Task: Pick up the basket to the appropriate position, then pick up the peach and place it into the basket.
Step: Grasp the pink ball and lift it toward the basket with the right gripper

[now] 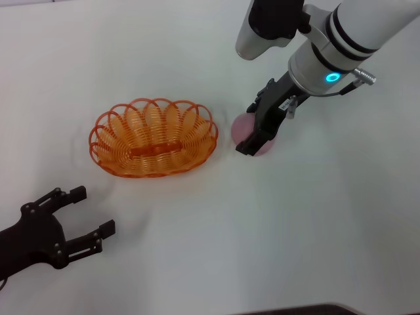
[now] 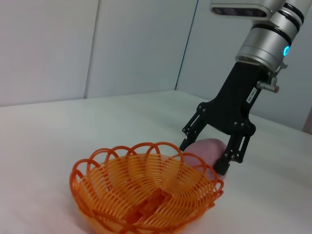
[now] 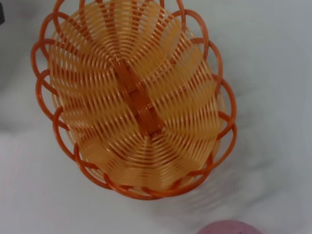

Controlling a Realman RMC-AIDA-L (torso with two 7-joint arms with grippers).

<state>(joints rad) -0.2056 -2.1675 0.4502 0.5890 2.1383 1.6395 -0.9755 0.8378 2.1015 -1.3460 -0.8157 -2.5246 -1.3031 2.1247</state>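
Note:
The orange wire basket [image 1: 105, 134] stands empty on the white table, left of centre; it also shows in the left wrist view [image 2: 100, 168] and the right wrist view [image 3: 46, 105]. The pink peach [image 1: 241, 126] lies on the table just right of the basket. My right gripper [image 1: 250, 128] is lowered over the peach, its black fingers [image 2: 228, 161] spread to either side of it [image 2: 207, 147]. I cannot see that they press on it. The peach's top edge shows in the right wrist view [image 3: 226, 227]. My left gripper [image 1: 94, 210] is open and empty near the front left.
The white table [image 1: 315, 230] extends on all sides. A dark edge [image 1: 308, 310] marks its front. Pale walls [image 2: 73, 48] stand behind the table in the left wrist view.

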